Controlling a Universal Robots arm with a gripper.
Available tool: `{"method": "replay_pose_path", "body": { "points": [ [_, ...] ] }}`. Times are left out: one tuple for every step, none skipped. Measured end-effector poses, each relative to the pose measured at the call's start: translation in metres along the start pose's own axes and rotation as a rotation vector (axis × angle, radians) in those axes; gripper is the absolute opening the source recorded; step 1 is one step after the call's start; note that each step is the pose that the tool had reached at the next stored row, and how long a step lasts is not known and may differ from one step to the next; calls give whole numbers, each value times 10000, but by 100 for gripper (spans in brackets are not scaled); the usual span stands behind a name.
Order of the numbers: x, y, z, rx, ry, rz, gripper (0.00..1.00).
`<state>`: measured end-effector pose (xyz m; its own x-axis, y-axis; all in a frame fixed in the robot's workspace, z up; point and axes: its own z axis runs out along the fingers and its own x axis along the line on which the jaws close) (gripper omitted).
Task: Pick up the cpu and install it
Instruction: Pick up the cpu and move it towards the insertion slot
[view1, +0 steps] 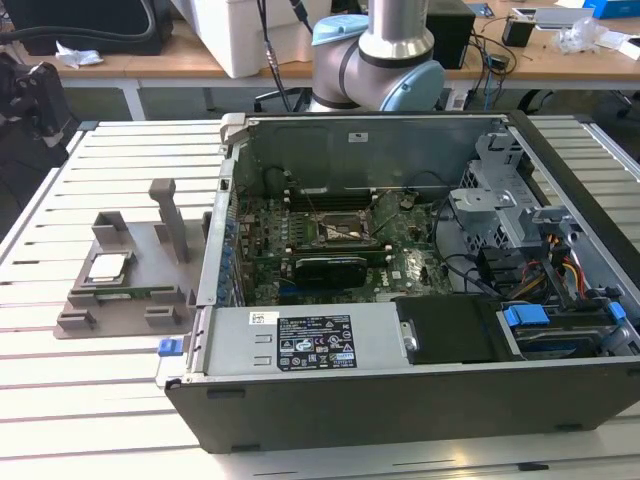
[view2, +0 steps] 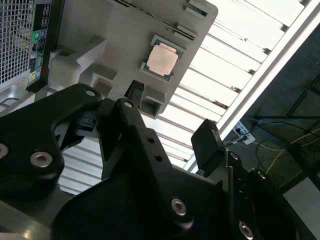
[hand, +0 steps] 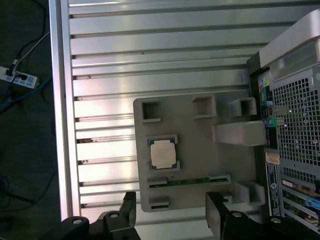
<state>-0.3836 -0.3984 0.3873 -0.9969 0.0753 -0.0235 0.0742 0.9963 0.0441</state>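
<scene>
In the exterior view the arm (view1: 385, 45) is cut off by the top edge and its lower part is hidden behind the computer case (view1: 400, 390), which itself runs past the exterior view's right edge. In the first wrist view the gripper (hand: 170, 212) is cut by the picture's edge, leaving just its two spread fingers, and in the second wrist view its black body covers part of the grey holder (view2: 125, 35). The motherboard socket (view1: 345, 232) looks empty.

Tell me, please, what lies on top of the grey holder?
The cpu sits silvery side up in a recess of the grey holder; a green memory stick lies in a slot beside it. What is beneath them is covered.
</scene>
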Motion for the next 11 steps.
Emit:
{"method": "replay_pose_path", "body": {
  "points": [
    [-2, 5, 0, 410, -22, -104, 66],
    [-4, 8, 3, 404, -17, -342, 66],
    [-6, 10, 8, 398, -11, -585, 66],
    [-7, 11, 16, 397, -9, -637, 66],
    [-7, 11, 21, 398, -4, -637, 66],
    [-6, 11, 36, 396, 0, -637, 66],
    [-6, 10, 56, 396, 2, -635, 66],
    [-7, 10, 71, 396, 2, -634, 66],
    [-9, 9, 94, 397, 2, -635, 66],
    [-12, 8, 116, 396, 4, -636, 66],
    [-18, 7, 136, 397, 5, -637, 66]
  ]
}}
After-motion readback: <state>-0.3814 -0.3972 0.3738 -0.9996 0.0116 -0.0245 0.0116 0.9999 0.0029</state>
